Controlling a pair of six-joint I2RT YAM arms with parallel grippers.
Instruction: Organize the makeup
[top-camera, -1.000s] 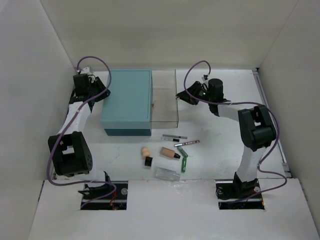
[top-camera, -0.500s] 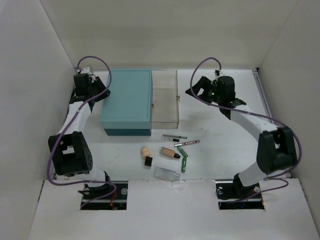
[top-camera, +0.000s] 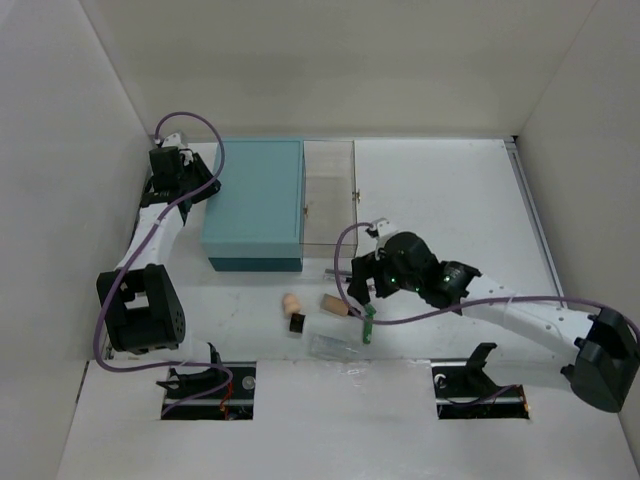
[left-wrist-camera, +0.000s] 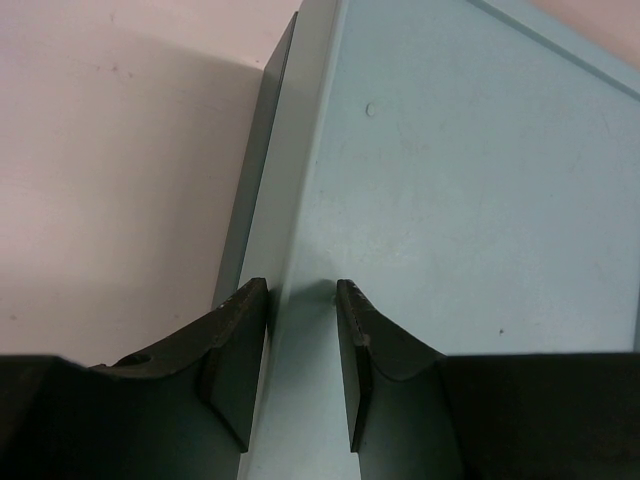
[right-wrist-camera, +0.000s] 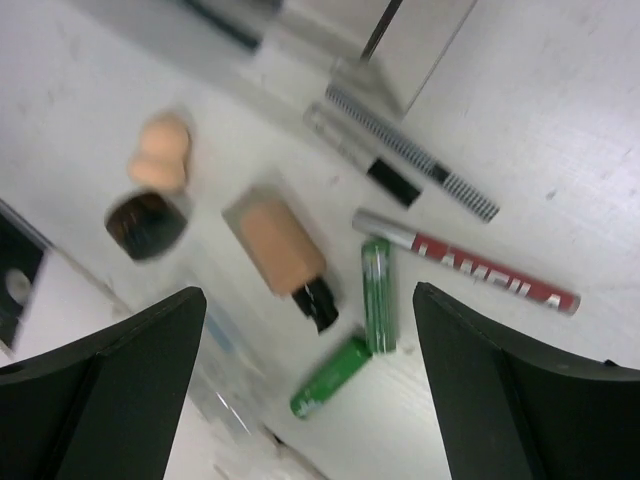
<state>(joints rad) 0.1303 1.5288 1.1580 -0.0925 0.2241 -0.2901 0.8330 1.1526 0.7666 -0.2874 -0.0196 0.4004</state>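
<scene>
White worktop (top-camera: 450, 190): left pincer (left-wrist-camera: 302, 335) at far left, clenched on the edge of the teal box (top-camera: 255, 200). Makeup lies loose in front of the box: sponge (right-wrist-camera: 160, 155), black piece (right-wrist-camera: 147, 225), tube (right-wrist-camera: 280, 245), green stick (right-wrist-camera: 375, 295), pencils (right-wrist-camera: 480, 275), with the clear packet (top-camera: 333, 347) nearest the bases. Right pincer (top-camera: 362, 288) hovers over that cluster, released, jaws wide, grasping nothing.

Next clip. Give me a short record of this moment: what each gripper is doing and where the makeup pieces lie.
left gripper: shut on the left rim of the large teal box
right gripper: open, empty, above the loose pieces
loose on white table: beige egg-shaped sponge, tiny black piece, tan black-capped tube, green stick, thin grey pencils, pink-red pencil, clear flat packet
put away: none seen
</scene>
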